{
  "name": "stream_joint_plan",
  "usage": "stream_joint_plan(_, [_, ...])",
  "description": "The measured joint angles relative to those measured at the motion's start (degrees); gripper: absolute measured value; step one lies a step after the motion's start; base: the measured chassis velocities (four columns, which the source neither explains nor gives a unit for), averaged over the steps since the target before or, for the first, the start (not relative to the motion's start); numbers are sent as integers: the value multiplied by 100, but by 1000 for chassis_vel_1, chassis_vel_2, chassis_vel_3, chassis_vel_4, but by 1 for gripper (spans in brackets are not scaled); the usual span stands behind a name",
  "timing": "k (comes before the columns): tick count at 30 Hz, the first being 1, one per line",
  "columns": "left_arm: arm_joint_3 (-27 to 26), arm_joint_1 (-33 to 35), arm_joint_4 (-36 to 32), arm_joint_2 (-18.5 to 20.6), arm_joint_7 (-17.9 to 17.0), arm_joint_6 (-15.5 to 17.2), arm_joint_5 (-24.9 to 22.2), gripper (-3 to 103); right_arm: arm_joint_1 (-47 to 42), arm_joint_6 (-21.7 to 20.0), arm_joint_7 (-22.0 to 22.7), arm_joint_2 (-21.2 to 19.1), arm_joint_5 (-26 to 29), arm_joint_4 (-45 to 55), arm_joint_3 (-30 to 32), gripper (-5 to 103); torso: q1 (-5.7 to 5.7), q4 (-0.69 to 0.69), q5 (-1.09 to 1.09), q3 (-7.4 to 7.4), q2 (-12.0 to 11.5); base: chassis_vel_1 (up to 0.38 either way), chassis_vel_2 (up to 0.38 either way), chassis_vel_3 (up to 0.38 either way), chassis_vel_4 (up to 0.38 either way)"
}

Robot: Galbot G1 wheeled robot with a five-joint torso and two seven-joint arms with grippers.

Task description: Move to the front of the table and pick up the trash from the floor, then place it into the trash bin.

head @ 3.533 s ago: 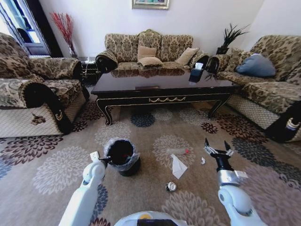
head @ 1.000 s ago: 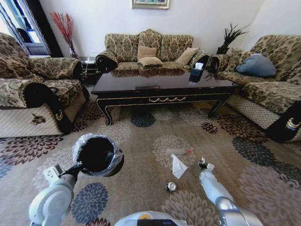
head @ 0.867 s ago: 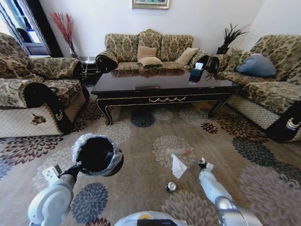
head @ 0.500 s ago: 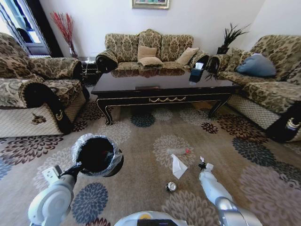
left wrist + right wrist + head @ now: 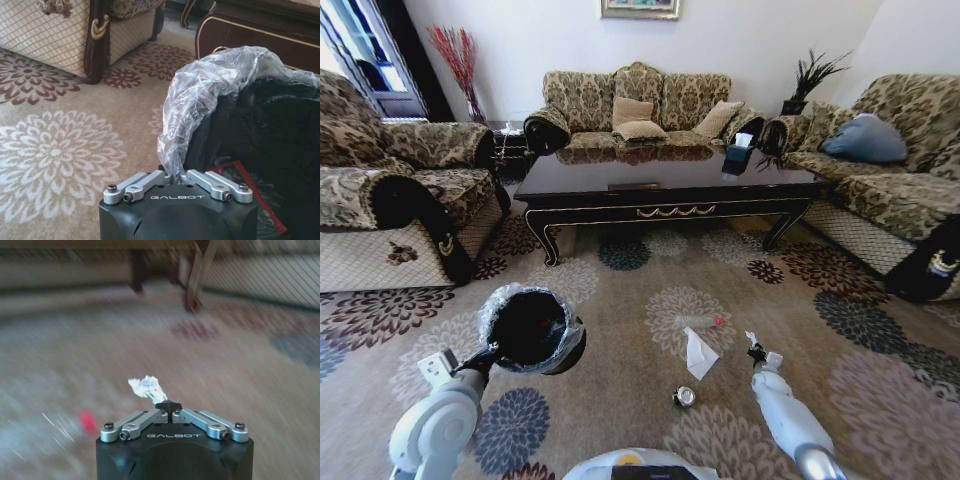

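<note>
My left gripper [image 5: 492, 352] is shut on the rim of the black trash bin [image 5: 532, 328] and holds it tilted above the carpet. Its fingers [image 5: 150, 179] pinch the clear bag at the rim of the bin [image 5: 260, 125]. My right gripper [image 5: 757, 353] is shut on a tiny white scrap [image 5: 750, 339] of trash, seen crumpled at the fingertips [image 5: 146, 386] of that gripper [image 5: 168, 405]. On the carpet lie a clear bottle [image 5: 698, 322] with a red cap, a folded white paper [image 5: 698, 354] and a small silvery can [image 5: 684, 397]. The dark table [image 5: 660, 185] stands beyond them.
Patterned sofas [image 5: 638, 105] ring the table on the left [image 5: 390, 190], back and right [image 5: 880, 170]. A sofa corner [image 5: 75, 35] stands close to the raised bin. Something red [image 5: 250, 190] lies inside the bin. Open carpet lies between me and the table.
Since the earliest frame the left gripper has lifted the bin off the floor and the right gripper has shut on the scrap. In the last half second the right arm began moving fast.
</note>
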Motion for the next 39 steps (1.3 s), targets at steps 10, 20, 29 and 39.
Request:
stream_joint_plan(10, [415,-465,333,251,51,0,-40,2,-859,80,-138,-788,764,3501,-610,0,0,-1,-1,0,1,0,0,0,0])
stream_joint_plan(20, [1167,-1372,1418,534,19,0,-100,2,-593,650,-591,-1238,1160,4839,-1768,0,0,0,0,1,1,0,0,0,0])
stream_joint_plan(29, [2349,-2749,2533,404,-232,-3,-211,2,-16,949,-892,-1660,1193,4889,-2820,0,1,-2,1,1,1,0,0,0,0])
stream_joint_plan(39, [3652,-3804,3671,-41,-446,-2,-141,2,464,1132,-953,-1621,961,4391,-3277,0,2,-2,1,2,0,0,0,0,0])
